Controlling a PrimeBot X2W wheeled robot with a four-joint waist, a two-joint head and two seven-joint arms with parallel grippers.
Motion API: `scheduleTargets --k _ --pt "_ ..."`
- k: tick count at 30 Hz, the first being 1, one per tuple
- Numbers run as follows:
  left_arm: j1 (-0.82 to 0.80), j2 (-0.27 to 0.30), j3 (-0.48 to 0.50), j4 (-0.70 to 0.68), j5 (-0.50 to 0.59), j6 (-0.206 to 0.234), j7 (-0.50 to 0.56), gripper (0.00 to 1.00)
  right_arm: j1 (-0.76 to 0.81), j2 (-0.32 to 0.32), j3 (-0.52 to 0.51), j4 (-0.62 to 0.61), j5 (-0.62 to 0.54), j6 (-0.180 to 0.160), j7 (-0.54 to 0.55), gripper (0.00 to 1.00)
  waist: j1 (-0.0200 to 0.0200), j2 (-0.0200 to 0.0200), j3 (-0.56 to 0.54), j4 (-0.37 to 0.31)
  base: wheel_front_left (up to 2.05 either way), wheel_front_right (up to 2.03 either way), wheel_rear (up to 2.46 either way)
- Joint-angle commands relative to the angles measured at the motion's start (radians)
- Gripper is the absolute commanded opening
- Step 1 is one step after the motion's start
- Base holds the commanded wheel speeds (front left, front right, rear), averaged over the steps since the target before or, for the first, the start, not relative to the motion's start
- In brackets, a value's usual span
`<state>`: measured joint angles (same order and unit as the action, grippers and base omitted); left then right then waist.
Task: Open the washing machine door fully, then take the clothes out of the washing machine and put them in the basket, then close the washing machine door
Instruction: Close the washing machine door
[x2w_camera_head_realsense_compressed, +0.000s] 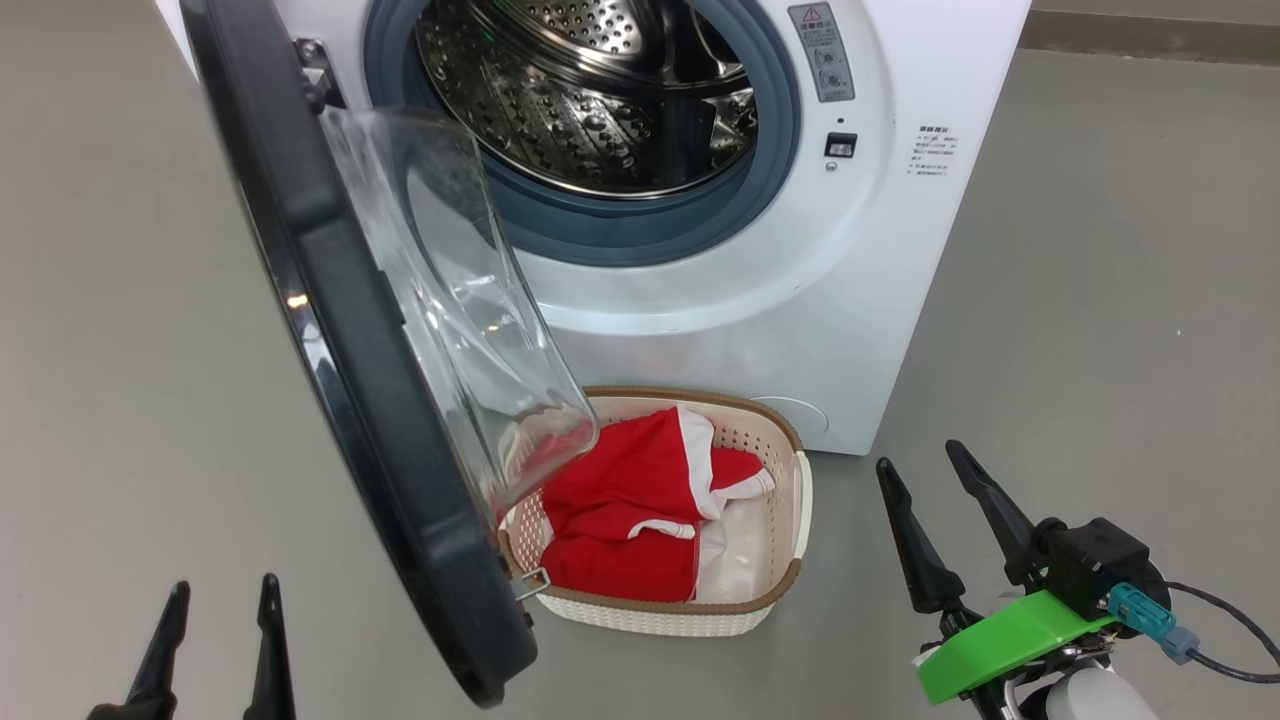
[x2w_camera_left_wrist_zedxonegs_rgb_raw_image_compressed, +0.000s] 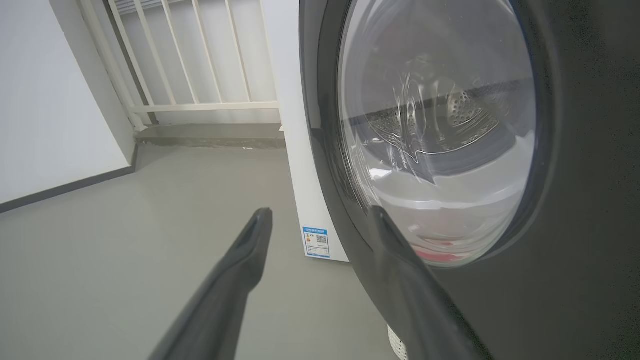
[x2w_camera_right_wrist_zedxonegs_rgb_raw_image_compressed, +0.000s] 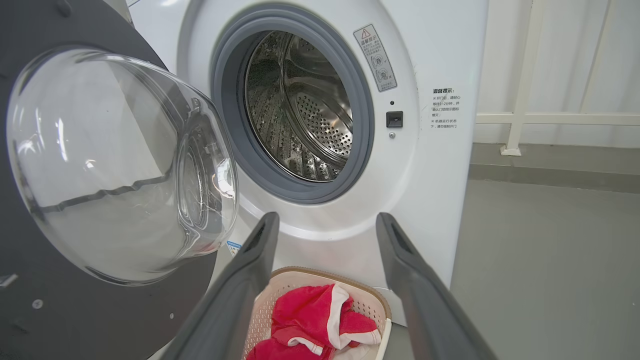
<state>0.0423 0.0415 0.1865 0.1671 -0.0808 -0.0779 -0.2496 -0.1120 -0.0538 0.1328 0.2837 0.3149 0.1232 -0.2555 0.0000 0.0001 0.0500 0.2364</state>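
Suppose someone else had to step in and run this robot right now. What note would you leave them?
Left gripper: open, empty, low by the outer face of the washing machine door.
Right gripper: open, empty, over the floor to the right of the basket.
Red clothes lie in the basket, which stands in front of the washing machine. The drum looks empty in what shows.
Done: door open, clothes out.
Left: close the door.

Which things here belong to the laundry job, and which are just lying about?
Part of the job: washing machine door, washing machine, clothes, basket.
Just there: white railing, warning sticker, blue label.
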Motion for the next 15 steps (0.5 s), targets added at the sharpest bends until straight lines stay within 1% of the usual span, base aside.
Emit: scheduleTargets --k 1,3,8,11,13,15 --pt "-0.013 0.009 0.029 -0.021 0.019 0.015 -0.012 1.0 -0.032 0.003 0.019 -0.022 0.007 0.008 -0.006 1.0 0.0 -0.0001 0.001 0.0 0.0 0.0 0.0" --pt "-0.017 0.01 0.024 -0.024 0.038 0.017 -0.012 0.0 -0.033 0.003 0.019 -0.022 0.008 0.008 -0.006 1.0 0.0 -0.0001 0.003 0.0 0.0 0.0 0.0" --pt "-0.046 0.012 0.017 -0.06 0.052 0.018 -0.012 0.0 -0.033 0.003 0.016 -0.024 0.007 0.008 -0.006 1.0 0.0 -0.0001 0.007 0.001 0.0 0.0 0.0" --pt "-0.073 0.012 0.021 -0.103 0.032 0.016 -0.012 0.0 -0.032 0.003 0.013 -0.023 0.005 0.008 -0.006 1.0 0.0 -0.0001 0.008 0.004 0.0 0.0 0.0" --pt "-0.094 0.01 0.036 -0.126 -0.027 0.01 -0.012 0.0 -0.032 0.003 0.011 -0.022 0.004 0.008 -0.006 1.0 0.0 -0.0001 0.008 0.004 0.0 0.0 0.0" --pt "-0.116 0.01 0.053 -0.137 -0.138 0.002 -0.012 0.0 -0.033 0.003 0.012 -0.022 0.003 0.008 -0.006 1.0 0.0 -0.0001 0.008 0.002 0.0 0.0 0.0"
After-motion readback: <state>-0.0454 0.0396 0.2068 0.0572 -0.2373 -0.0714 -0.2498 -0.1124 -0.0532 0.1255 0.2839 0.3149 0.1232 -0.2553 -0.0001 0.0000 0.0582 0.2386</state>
